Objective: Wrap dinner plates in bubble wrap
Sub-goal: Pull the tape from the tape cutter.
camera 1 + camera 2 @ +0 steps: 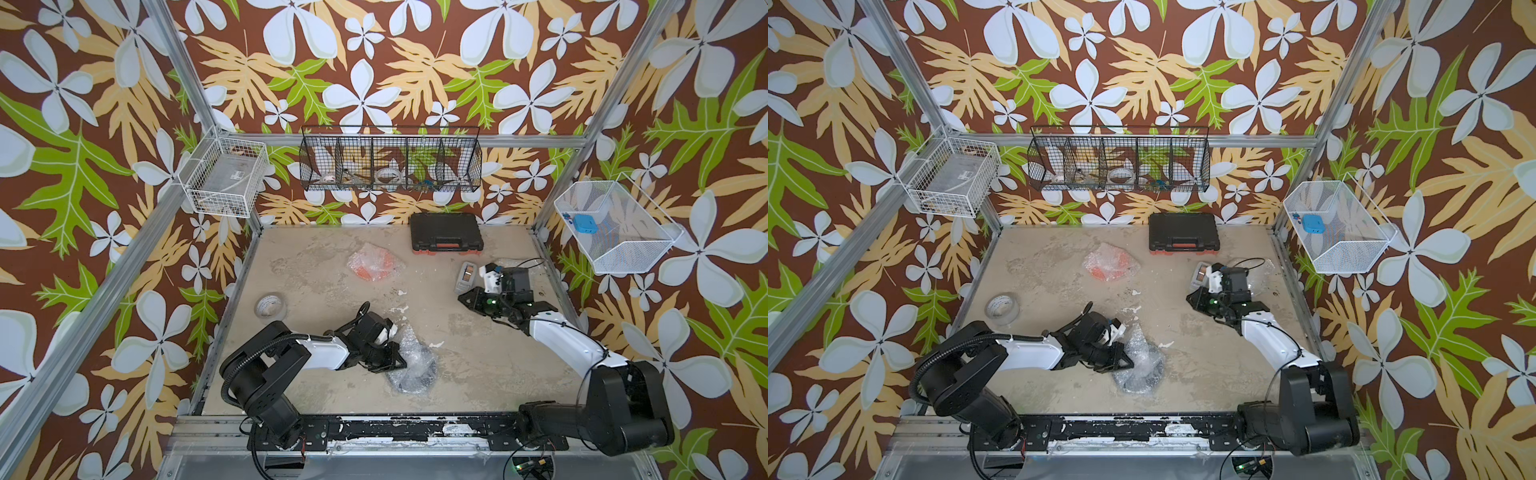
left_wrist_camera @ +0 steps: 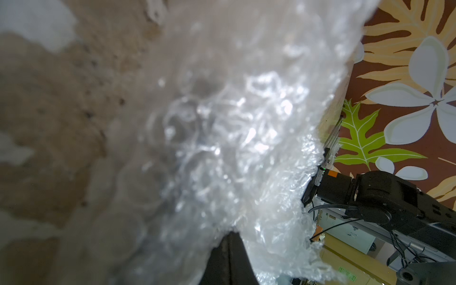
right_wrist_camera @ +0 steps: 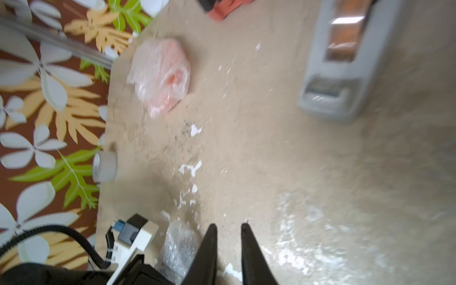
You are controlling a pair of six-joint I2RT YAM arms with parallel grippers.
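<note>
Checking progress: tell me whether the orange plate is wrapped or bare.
Wrapped. Crumpled bubble wrap covers the orange plate in both top views, orange showing through; whether it is sealed underneath cannot be told.

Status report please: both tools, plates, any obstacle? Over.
Left tool shut on bubble wrap over black plate. Right tool open, empty. Orange plate wrapped, at back. Tape dispenser beside right tool.

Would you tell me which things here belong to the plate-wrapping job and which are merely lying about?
Job in hand:
- orange plate, already wrapped
- black plate under bubble wrap
- left pincer, shut on that bubble wrap
- grey tape dispenser

Lying about:
- tape roll, though it may serve for sealing
- black case
- wire baskets on the walls
</note>
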